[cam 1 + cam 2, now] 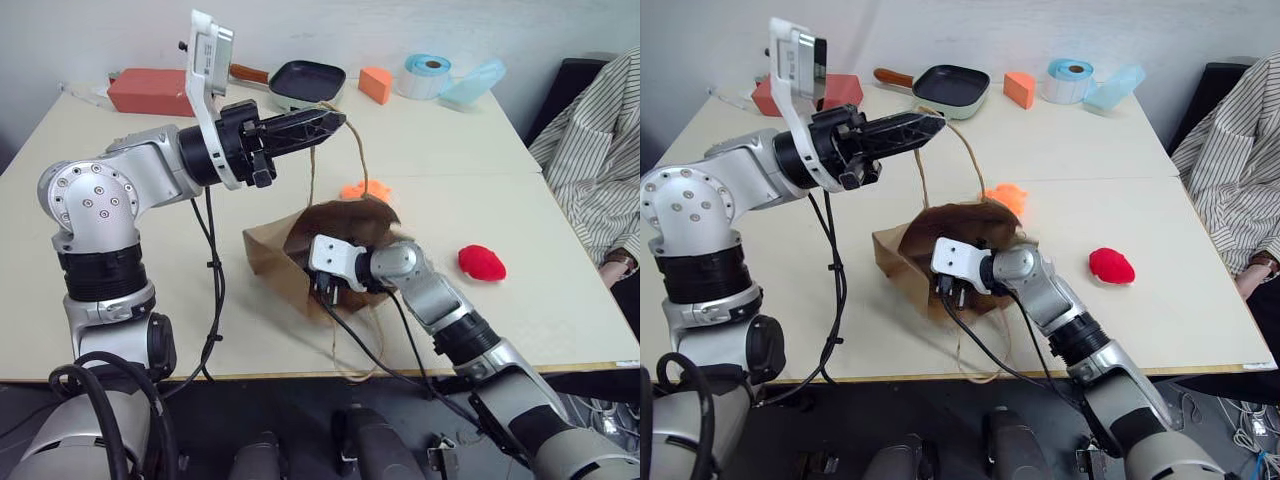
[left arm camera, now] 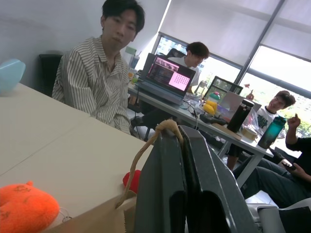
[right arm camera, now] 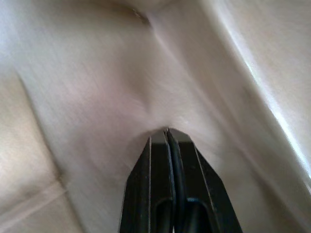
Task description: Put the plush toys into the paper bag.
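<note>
The left arm reaches across the upper middle of the left eye view, nearly level, its left gripper (image 1: 335,120) pointing toward the frame's right. The black fingers are pressed together on a twisted cord handle (image 1: 315,160) of the paper bag (image 1: 275,255), holding the loop lifted above the bag; the left wrist view shows the cord draped over the closed fingertips. The right arm comes up from the lower right corner, forearm angled toward the centre, and the right gripper (image 3: 167,132) is pushed into the bag's mouth. In the right wrist view its fingers are together with nothing between them, tips against brown paper.

The bag lies on its side in the centre of the table (image 1: 120,290), brown and creased, its opening toward the right and up. The second handle trails over the near table edge.

The orange plush toy (image 1: 365,188) sits just beyond the bag's mouth, partly hidden by the bag's rim. The red plush toy (image 1: 482,262) lies on the table at centre right, well apart from the bag.

The bag's interior is dark, and the right fingertips are hidden in both eye views.
</note>
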Robot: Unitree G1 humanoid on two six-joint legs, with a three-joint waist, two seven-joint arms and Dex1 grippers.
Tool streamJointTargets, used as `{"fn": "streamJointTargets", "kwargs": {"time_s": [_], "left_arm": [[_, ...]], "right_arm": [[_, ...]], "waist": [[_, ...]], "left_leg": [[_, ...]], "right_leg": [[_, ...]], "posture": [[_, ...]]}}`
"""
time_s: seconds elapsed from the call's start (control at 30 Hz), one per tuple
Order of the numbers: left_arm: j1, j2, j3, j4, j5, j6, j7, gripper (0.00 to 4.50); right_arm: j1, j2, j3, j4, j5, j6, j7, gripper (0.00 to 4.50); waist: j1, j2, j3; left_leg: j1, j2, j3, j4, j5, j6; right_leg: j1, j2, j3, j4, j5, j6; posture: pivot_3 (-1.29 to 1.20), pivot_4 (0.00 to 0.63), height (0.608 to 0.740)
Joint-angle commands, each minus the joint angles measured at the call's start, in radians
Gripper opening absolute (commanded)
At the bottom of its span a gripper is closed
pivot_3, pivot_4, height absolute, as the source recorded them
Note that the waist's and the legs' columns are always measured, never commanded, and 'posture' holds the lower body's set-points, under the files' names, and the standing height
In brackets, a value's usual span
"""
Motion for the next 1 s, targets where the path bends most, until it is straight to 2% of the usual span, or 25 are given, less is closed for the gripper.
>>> {"fn": "streamJointTargets", "kwargs": {"time_s": [0.03, 0.13, 0.37, 0.67, 0.8, 1.0], "left_arm": [[-0.018, 0.019, 0.002, -0.026, 0.0, -0.031, -0.025, 0.0], [-0.017, 0.015, -0.001, -0.025, -0.002, -0.033, -0.026, 0.0], [-0.022, 0.014, -0.003, -0.023, -0.008, -0.039, -0.034, 0.0], [-0.071, 0.026, 0.043, 0.001, -0.041, -0.041, -0.034, 0.0], [-0.109, 0.037, 0.073, 0.027, -0.062, -0.039, -0.026, 0.0], [-0.074, 0.063, 0.026, -0.016, -0.03, -0.052, -0.073, 0.0]], "right_arm": [[-0.026, -0.042, 0.039, -0.038, -0.107, -0.12, -0.052, 0.05], [-0.016, -0.036, 0.028, -0.055, -0.115, -0.127, -0.058, 0.05], [0.026, 0.072, -0.08, -0.032, 0.028, 0.076, -0.04, 0.05], [0.013, 0.152, -0.167, 0.067, 0.155, 0.321, -0.035, 0.05], [0.01, 0.13, -0.148, 0.092, 0.14, 0.285, -0.048, 0.05], [-0.018, 0.083, -0.099, 0.083, 0.021, 0.017, -0.174, 0.05]], "waist": [[-0.001, 0.0, 0.0], [-0.004, 0.0, 0.0], [-0.004, 0.0, 0.0], [-0.005, 0.0, 0.0], [-0.004, 0.0, 0.0], [-0.003, 0.0, 0.0]], "left_leg": [[0.0, 0.0, 0.0, 0.0, 0.0, 0.0], [0.0, 0.0, 0.0, -0.001, 0.0, 0.0], [0.0, 0.0, 0.0, -0.001, 0.0, 0.0], [0.0, 0.0, 0.0, -0.001, 0.0, 0.0], [0.0, 0.0, 0.0, -0.001, 0.0, 0.0], [0.0, 0.0, 0.0, -0.002, 0.0, 0.0]], "right_leg": [[0.0, 0.0, 0.0, 0.0, 0.0, 0.0], [0.0, 0.0, 0.0, 0.0, 0.0, 0.0], [-0.001, 0.0, 0.0, 0.0, 0.0, 0.0], [-0.001, 0.0, 0.0, 0.0, 0.0, 0.0], [-0.001, 0.0, 0.0, 0.0, 0.0, 0.0], [-0.001, 0.0, 0.0, 0.0, 0.0, 0.0]], "posture": [[0.0, 0.15, 0.74], [0.0, 0.15, 0.74], [0.0, 0.15, 0.74], [0.0, 0.15, 0.74], [0.0, 0.15, 0.74], [0.0, 0.15, 0.74]]}}
